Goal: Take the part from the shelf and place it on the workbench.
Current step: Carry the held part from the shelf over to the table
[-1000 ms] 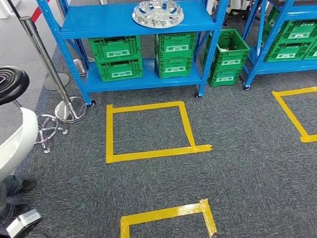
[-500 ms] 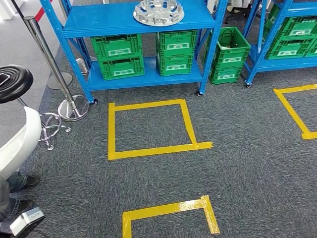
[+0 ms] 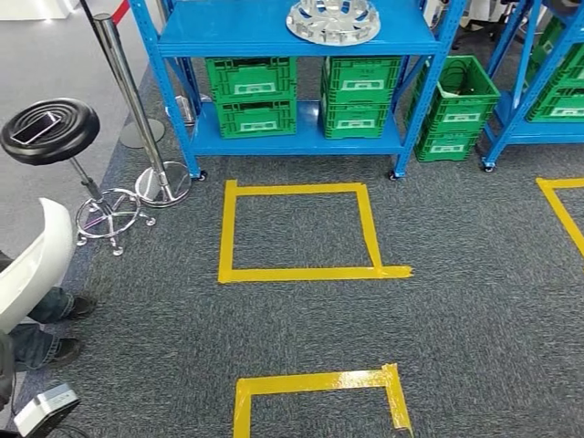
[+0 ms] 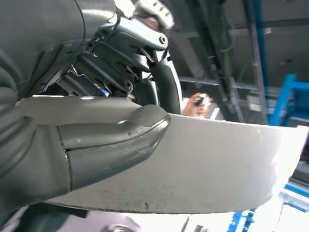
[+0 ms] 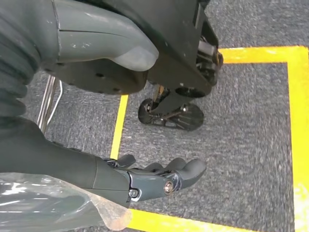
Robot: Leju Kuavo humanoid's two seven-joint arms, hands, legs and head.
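Note:
A white curved panel (image 4: pixel 218 164) is gripped by my left hand (image 4: pixel 91 121), with the thick thumb (image 4: pixel 113 140) pressed on its near face and the darker fingers (image 4: pixel 164 82) behind its upper edge. In the head view the same white panel (image 3: pixel 31 265) pokes in at the left edge. My right hand (image 5: pixel 146 179) hangs above the carpet with its fingers stretched out and nothing in them. A silver hubcap (image 3: pixel 333 20) lies on the top board of the blue shelf (image 3: pixel 227 38).
Green crates (image 3: pixel 251 93) fill the shelf's lower level, and another stands on the floor (image 3: pixel 456 105). Yellow tape squares (image 3: pixel 299 272) mark the grey carpet. A black stool (image 3: pixel 49 132) with a phone, a chrome post (image 3: pixel 134 109) and a person's shoes (image 3: pixel 58 347) are at the left.
The camera has moved: the whole scene has shifted right in the picture, bringing the stool and post further into view. The white panel stays at the left edge.

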